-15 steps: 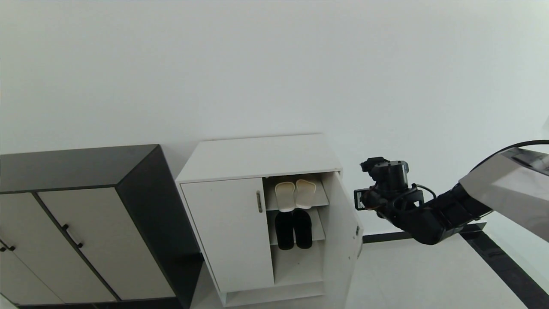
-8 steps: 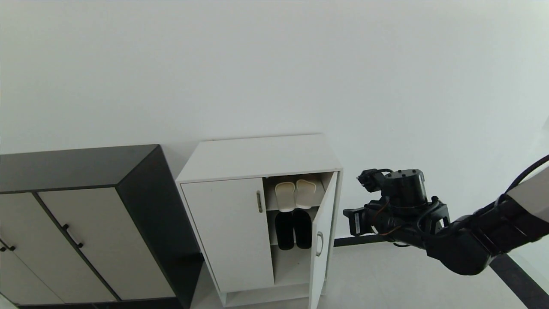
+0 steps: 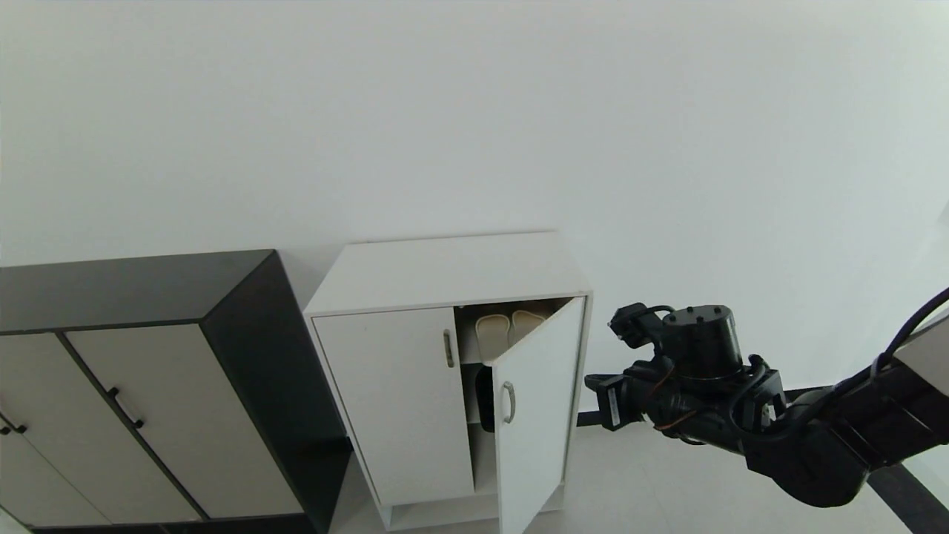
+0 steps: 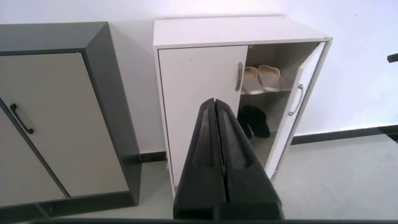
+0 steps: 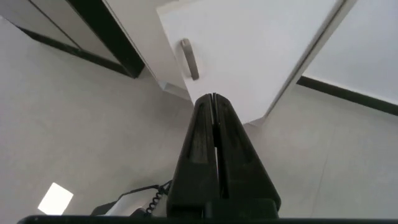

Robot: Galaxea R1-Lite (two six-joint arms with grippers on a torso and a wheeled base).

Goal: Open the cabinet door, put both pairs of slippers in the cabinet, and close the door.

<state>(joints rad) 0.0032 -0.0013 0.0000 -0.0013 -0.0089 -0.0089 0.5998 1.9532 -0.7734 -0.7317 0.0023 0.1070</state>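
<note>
Tall white wooden cabinet [image 3: 445, 271]: left door shut, right door [image 3: 534, 415] ajar, swung partway out. Cream slipper pair [image 4: 264, 77] on top shelf, black slipper pair [image 4: 254, 119] on shelf beneath, both behind right door.

My right pincer [image 5: 213, 101]: fingers clenched together, empty. Tip well short of right door's outer face, clear of metal bar handle [image 5: 189, 59]; no contact.

My left pincer [image 4: 214, 106]: clenched, empty, well apart from cabinet, facing its front.

Black-framed grey-door cabinet [image 3: 133, 297] stands just beside white cabinet's left side.
</note>
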